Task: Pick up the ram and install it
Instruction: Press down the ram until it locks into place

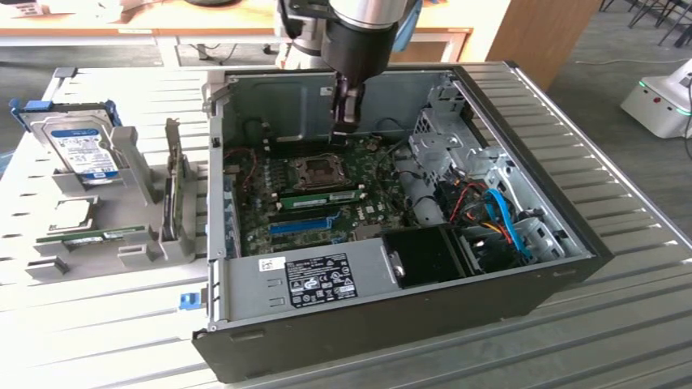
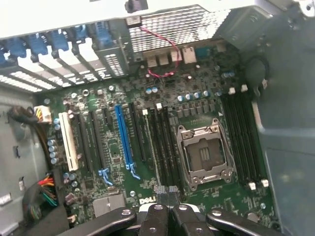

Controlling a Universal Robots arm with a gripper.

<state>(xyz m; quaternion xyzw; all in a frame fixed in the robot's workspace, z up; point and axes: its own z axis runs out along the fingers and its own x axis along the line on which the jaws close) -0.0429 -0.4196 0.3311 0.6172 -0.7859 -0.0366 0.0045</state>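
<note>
I have the arm [image 1: 352, 32] coming straight down from the top of the exterior view into the open computer case [image 1: 540, 243], wrist vertical and the gripper [image 1: 346, 121] pointing down at the motherboard [image 1: 324, 203], just beyond the empty CPU socket [image 1: 321, 171] on the far side of the board. From the wrist view I see the fingers [image 2: 158, 194] pressed together with no gap between the tips, and nothing sits between them; they hang over the board close to the dark memory slots [image 2: 162, 142] beside the CPU socket [image 2: 204, 155], with the blue expansion slot [image 2: 124, 142] and white slot [image 2: 68, 140] further off. The ram [image 1: 321, 197] lies seated lengthwise in a slot on the motherboard, a green stick just on the near side of the socket in the exterior view, apart from the gripper. A second green stick [image 1: 103, 236] rests in the grey holder [image 1: 130, 251] on the surface [image 1: 108, 324] at the exterior view's left, well away from the case, with a hard drive [image 1: 81, 146] standing upright behind it and an upright expansion card [image 1: 173, 186] between the holder and the case wall. Inside the case, coloured cables [image 1: 503, 219] bunch at the exterior view's right, near the black fan shroud [image 1: 433, 255].
</note>
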